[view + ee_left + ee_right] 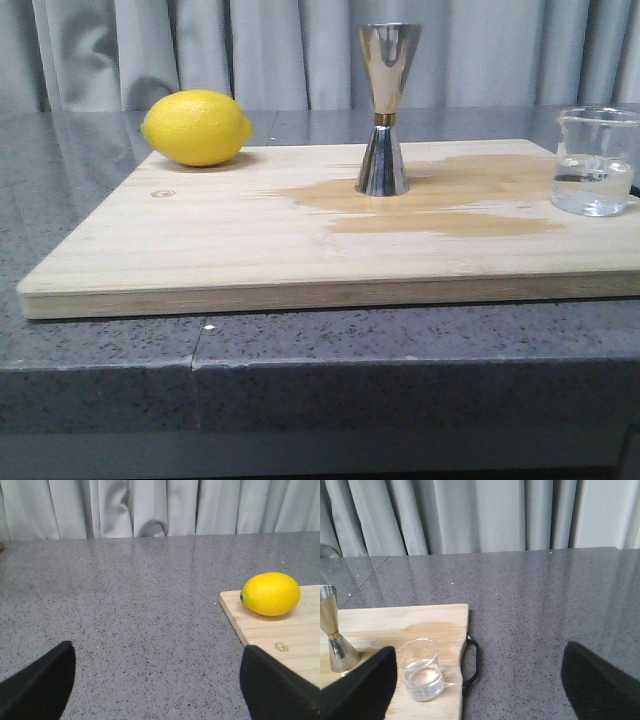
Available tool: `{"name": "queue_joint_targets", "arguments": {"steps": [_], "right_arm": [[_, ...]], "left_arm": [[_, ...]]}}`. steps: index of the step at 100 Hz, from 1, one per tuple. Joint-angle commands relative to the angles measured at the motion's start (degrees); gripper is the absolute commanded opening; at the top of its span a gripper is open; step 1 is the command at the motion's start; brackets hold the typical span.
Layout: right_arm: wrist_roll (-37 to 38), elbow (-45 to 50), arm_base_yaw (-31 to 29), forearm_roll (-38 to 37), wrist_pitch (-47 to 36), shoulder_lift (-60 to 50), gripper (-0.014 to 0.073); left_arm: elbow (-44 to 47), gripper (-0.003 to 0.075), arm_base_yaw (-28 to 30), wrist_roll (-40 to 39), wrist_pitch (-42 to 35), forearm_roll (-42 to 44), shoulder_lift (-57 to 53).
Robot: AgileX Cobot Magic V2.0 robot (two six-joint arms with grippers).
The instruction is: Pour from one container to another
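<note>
A small clear glass beaker (594, 160) holding some clear liquid stands at the right end of the wooden board (220, 250); it also shows in the right wrist view as the beaker (421, 669). The tall steel jigger (384, 108) with a gold waist band stands upright mid-board, and again as the jigger (335, 630). My right gripper (479, 685) is open, off the board's right edge, empty, the beaker beside one finger. My left gripper (157, 685) is open over bare counter, left of the board. Neither gripper shows in the front view.
A yellow lemon (196, 127) lies at the board's far left corner. A wet stain (440, 195) spreads over the board between jigger and beaker. A black handle (471, 662) sticks out from the board's right edge. Grey curtains (250, 50) hang behind the speckled grey counter (100, 340).
</note>
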Motion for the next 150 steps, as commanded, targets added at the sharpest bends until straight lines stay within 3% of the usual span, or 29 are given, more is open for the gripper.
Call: {"name": "queue_joint_targets", "arguments": {"steps": [1, 25, 46, 58, 92, 107, 150], "right_arm": [[0.07, -3.01, -0.22, 0.19, -2.6, 1.52, 0.0603], [0.07, -11.0, -0.22, 0.4, 10.81, 10.41, 0.0603], [0.07, -13.95, -0.22, 0.4, 14.62, 17.67, 0.0603], [0.07, -13.95, -0.12, 0.79, 14.91, 19.36, 0.0603], [-0.14, -13.95, -0.12, 1.26, 14.81, 19.5, 0.0603], [-0.14, -13.95, -0.12, 1.26, 14.59, 19.5, 0.0603], [-0.14, -13.95, -0.12, 1.26, 12.36, 19.5, 0.0603]], "left_arm": [[-3.48, 0.0618, 0.0, -0.43, -0.34, -1.08, 2.42], [-13.77, 0.0618, 0.0, 0.14, 16.87, -1.08, 13.97], [-21.6, 0.0618, 0.0, 4.16, 26.18, -5.17, 24.77], [-22.67, 0.0618, 0.0, 17.71, 26.58, -18.88, 28.91], [-22.67, 0.0618, 0.0, 65.35, 32.57, -65.83, 39.28], [-22.67, 0.0618, -1.58, 80.22, 33.96, -76.2, 44.09], [-23.08, 0.0618, -13.79, 115.21, 34.7, -100.56, 62.43]]}}
